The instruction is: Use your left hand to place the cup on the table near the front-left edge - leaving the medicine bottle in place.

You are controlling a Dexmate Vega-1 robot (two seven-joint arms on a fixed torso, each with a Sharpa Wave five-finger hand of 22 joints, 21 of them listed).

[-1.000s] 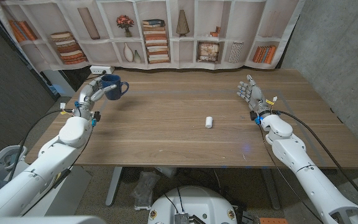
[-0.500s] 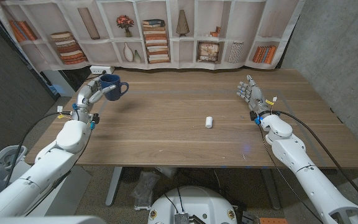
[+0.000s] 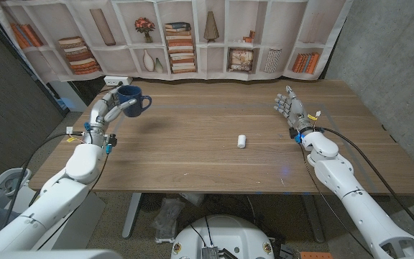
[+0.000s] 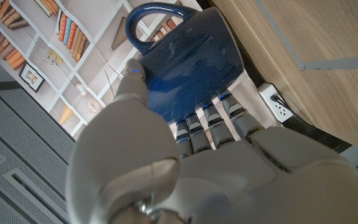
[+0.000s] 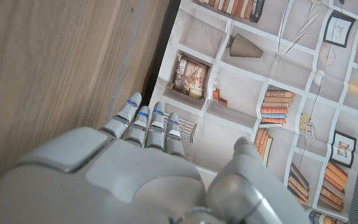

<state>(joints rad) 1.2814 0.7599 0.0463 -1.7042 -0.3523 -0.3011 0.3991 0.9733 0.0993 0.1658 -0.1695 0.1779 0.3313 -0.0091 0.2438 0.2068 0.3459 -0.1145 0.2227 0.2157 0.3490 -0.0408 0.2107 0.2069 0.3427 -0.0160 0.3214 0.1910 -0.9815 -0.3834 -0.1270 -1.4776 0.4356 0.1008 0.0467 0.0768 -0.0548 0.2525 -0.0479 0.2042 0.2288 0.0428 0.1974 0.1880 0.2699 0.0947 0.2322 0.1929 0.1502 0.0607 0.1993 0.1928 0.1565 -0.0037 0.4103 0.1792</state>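
The left hand (image 3: 106, 108) gripped the cup (image 3: 131, 100), a dark blue mug with a loop handle. In the head view the cup was raised above the table (image 3: 192, 155) near the far-left corner, its handle pointing toward the table's middle and its mouth facing up. The inside of the cup appeared dark; whether it held anything could not be determined. In the left wrist view the fingers (image 4: 210, 121) lay against the cup (image 4: 188, 65) wall on one side, with the thumb on the other side just beside the handle.

The medicine bottle (image 3: 241, 141), a small white cylinder, lay on its side on the table, right of the table's middle and well apart from the cup. Its contents could not be seen.

The right hand (image 3: 289, 108) stood upright over the table's right side, beyond and to the right of the bottle, fingers extended and apart, holding nothing. The right wrist view showed the right hand (image 5: 148, 168) with its fingers (image 5: 145, 124) straight and nothing between them and the thumb.

Behind the table's far edge hung a backdrop (image 3: 192, 36) printed with shelves of books and vases.
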